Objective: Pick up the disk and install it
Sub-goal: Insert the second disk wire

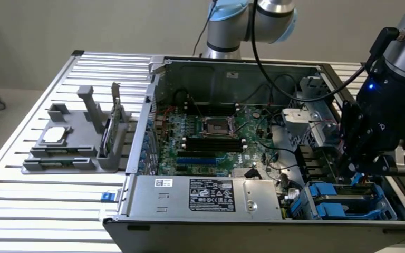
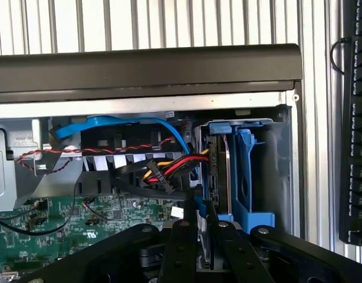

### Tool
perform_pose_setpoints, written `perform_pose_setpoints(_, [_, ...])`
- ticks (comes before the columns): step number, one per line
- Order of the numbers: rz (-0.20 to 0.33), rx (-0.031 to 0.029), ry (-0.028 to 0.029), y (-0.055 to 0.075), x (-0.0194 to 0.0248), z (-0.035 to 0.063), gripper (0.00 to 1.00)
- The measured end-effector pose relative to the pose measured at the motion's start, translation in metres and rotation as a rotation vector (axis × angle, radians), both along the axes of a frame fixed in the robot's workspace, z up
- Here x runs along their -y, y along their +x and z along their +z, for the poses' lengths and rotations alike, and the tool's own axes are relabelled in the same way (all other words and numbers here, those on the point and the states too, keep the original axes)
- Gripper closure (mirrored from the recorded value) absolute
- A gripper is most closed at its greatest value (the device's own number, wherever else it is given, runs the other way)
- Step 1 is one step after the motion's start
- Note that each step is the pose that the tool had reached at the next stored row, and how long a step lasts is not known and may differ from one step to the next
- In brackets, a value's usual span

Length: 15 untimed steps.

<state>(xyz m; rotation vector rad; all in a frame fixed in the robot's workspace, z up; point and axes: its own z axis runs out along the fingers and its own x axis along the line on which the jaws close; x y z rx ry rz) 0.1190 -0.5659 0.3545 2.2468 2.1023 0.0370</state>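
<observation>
Inside the open computer case (image 1: 188,71), at about the 4 o'clock corner of the exterior view, the disk (image 2: 215,171) stands on edge in the blue drive bay (image 1: 350,203) (its thin metal side faces the wrist camera). Its blue carrier frame (image 2: 243,177) lies against it on one side, and a red, yellow and black cable bundle (image 2: 175,165) reaches its other side, touching it. The gripper (image 2: 206,227) is nearly closed beside the drive bay: its two black fingers (image 2: 182,247) do not pinch the drive in it. In the exterior view the gripper (image 1: 360,171) hangs beside the bay. A blue data cable (image 2: 140,122) arcs across the case just beside the bay. Toward 9 o'clock from the bay sits the green motherboard (image 1: 210,137), with its processor socket (image 1: 215,126) near the middle. At 6 o'clock, along the front of the case, lies the grey power-supply box (image 1: 210,195) with a dark label. Well apart, at 9 o'clock on the slatted metal table (image 1: 48,211), rests a grey fixture tray (image 1: 72,158) holding a small silver chip (image 1: 57,134).
</observation>
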Motion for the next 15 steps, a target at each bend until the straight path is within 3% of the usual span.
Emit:
perform_pose_setpoints(9, [-0.016, -0.0001, 0.0, 0.001, 0.0103, -0.0081, 0.84])
perform_pose_setpoints(15, [-0.017, -0.0001, -0.0002, 0.003, 0.0128, -0.014, 0.84])
